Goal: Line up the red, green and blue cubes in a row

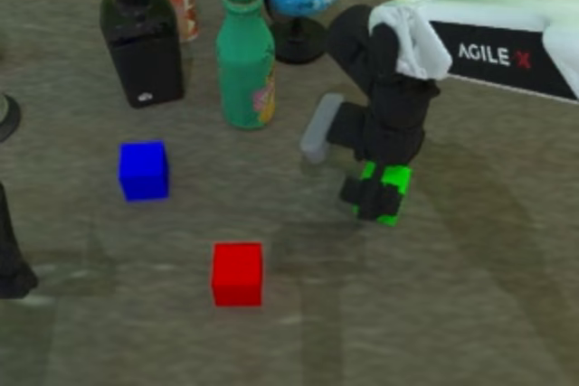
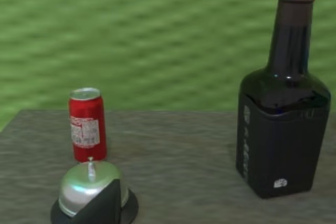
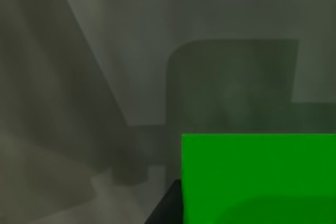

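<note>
At the left edge of the bench (image 1: 470,314) the left arm (image 1: 11,250) is standing parked, and a dark finger of its gripper is showing in its wrist view; its wrist camera is looking at a red can (image 2: 87,124) with a white label I cannot read, a silver bell (image 2: 93,192) and a dark bottle (image 2: 283,124) with a red cap. Going right, the blue cube (image 1: 144,170) is lying below this dark bottle, the red cube (image 1: 237,274) is sitting nearer the front, and a teal-green bottle (image 1: 244,51) is standing behind, its label unreadable. On the right, the right arm marked "AGILE X" is reaching in, and the right gripper (image 1: 376,194) is closing on the green cube (image 1: 391,196), right of the red cube.
</note>
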### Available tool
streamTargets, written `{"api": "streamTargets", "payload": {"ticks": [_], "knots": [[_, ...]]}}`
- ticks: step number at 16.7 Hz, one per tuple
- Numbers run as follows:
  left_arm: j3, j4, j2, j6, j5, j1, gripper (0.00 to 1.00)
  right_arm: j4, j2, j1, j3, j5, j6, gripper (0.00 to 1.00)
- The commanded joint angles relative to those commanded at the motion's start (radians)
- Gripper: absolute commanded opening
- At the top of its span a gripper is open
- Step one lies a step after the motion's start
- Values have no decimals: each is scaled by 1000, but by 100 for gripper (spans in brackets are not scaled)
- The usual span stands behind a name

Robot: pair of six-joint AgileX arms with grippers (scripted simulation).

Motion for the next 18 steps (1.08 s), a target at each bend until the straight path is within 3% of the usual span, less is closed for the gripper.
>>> {"api": "streamTargets", "payload": {"ticks": [4,11,18], "knots": [[0,0,0,0,0,0,100,-32,-31,2,17,-10,10,0],[0,0,0,0,0,0,100,-246,-87,11,170,-11,7,0],[0,0,0,0,0,0,100,-244,-114,46,143,-11,-6,0]]}}
